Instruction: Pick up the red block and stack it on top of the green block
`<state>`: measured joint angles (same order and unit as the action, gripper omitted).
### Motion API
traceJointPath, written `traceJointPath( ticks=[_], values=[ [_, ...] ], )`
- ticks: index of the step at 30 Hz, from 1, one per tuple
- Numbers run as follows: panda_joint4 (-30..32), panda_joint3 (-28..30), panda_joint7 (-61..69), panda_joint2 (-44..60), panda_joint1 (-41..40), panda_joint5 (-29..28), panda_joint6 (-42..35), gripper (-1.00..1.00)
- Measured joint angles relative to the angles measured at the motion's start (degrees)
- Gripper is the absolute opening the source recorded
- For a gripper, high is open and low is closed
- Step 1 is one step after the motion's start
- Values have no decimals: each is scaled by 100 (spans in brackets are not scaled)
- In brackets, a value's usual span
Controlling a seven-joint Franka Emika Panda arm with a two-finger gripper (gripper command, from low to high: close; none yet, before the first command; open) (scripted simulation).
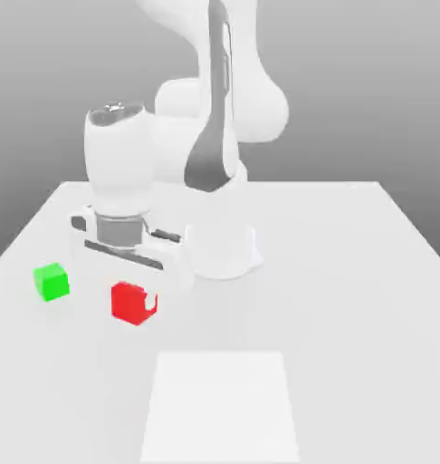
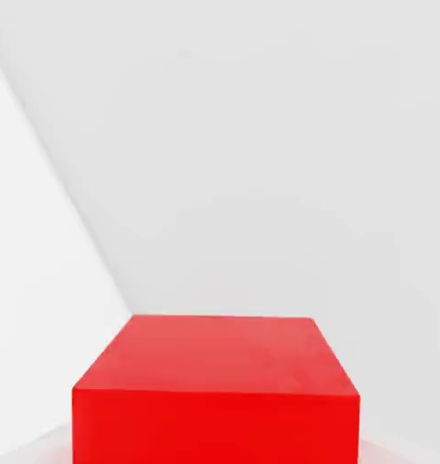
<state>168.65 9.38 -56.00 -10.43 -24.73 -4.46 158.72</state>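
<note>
Grey shading [image 1: 43, 91] forms the background behind a pale counter [image 1: 350, 272]. The red block [image 1: 126, 304] is located on the exterior view's left, at the tool [image 1: 137, 301]. Tool state: closed, clamped on the red block — a pale fingertip [image 1: 150, 301] overlaps the block's face in the exterior view. In the hand view, the block presents a lighter upper face and a saturated front face, with pale shapes at its two lower sides. Contact between block and counter cannot be determined.

The green block [image 1: 52, 282] sits on the counter, near the red block and apart from it, further toward the exterior view's left. Nothing rests on its upper face. The white arm [image 1: 121, 163], fitted with dark grey sections, extends above the tool and connects to the base [image 1: 219, 245]. A white rectangular panel [image 1: 220, 403] lies in the exterior view's foreground — apart from both blocks.
</note>
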Motion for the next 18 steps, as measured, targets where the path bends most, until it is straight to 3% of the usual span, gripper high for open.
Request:
traceJointPath(
  ticks=[12, 18],
  values=[
    [-384, 1273, -1846, -163, -2501, -545, -534, -100],
    [-445, 1432, -1405, 749, -2367, 224, 287, -100]
  ],
)
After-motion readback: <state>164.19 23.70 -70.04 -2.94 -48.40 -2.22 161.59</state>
